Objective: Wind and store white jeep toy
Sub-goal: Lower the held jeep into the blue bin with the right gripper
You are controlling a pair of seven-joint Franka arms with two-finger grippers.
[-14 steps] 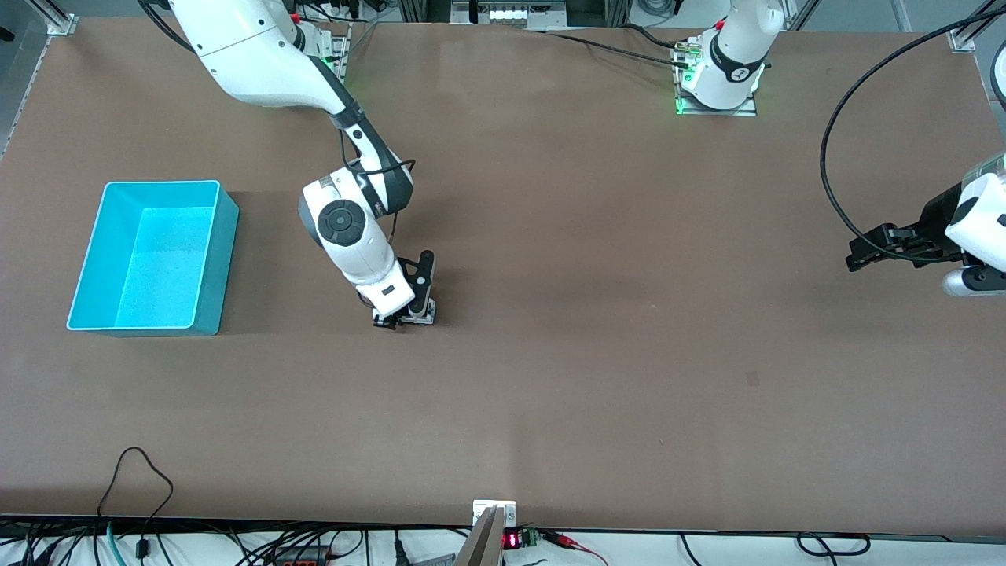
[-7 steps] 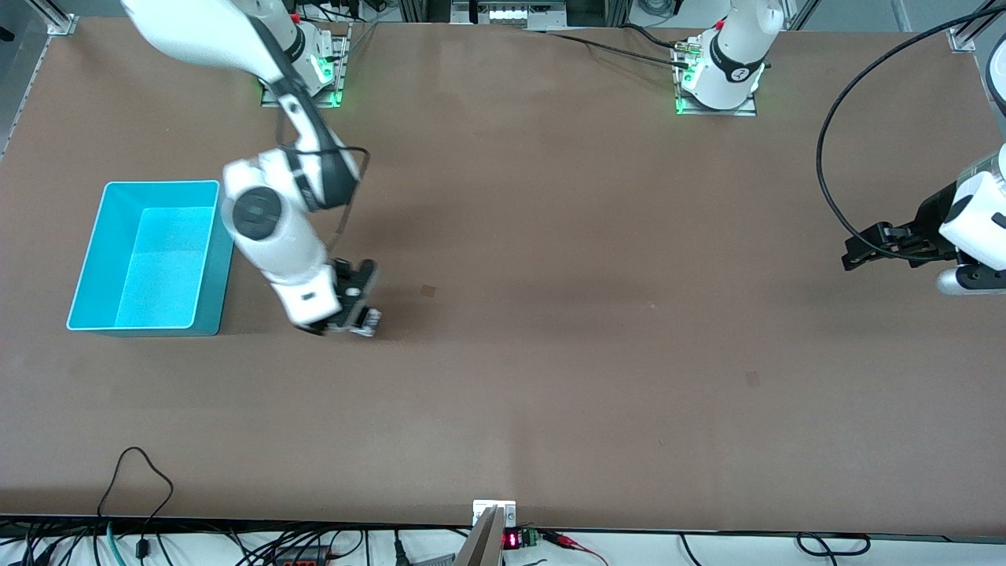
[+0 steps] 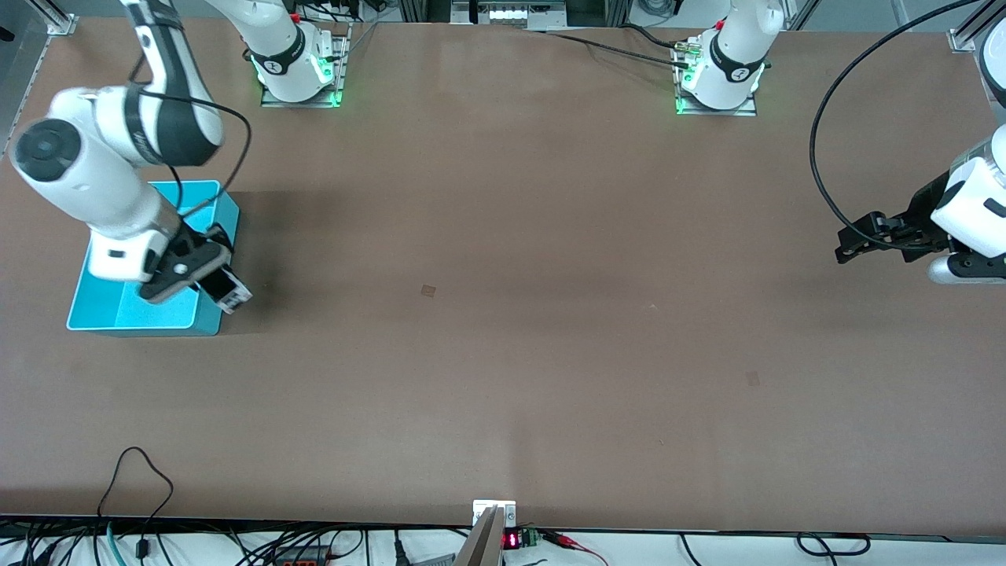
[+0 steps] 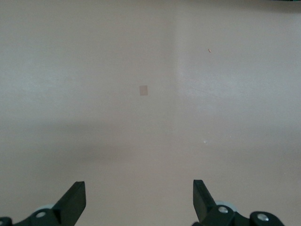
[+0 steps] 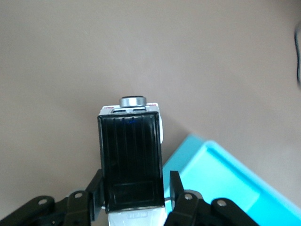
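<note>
The white jeep toy (image 3: 230, 290), with its black roof (image 5: 131, 155), hangs in the air, and my right gripper (image 3: 211, 278) is shut on its sides. It hovers over the wall of the turquoise bin (image 3: 228, 214) that faces the table's middle, at the right arm's end. In the right wrist view my right gripper (image 5: 135, 187) clamps the jeep, with the bin's rim (image 5: 221, 155) just beside it. My left gripper (image 3: 846, 244) waits open over bare table at the left arm's end. The left wrist view shows my left gripper (image 4: 137, 195) with nothing between its fingers.
The bin's floor (image 3: 141, 310) shows nothing in its visible part; the right arm covers much of it. A small dark square mark (image 3: 428, 290) lies mid-table, another (image 3: 753, 378) nearer the left arm's end. Cables (image 3: 137, 472) trail along the edge nearest the front camera.
The right arm has swung from the table's middle to the bin, carrying the jeep up off the table. The left gripper has drifted only slightly.
</note>
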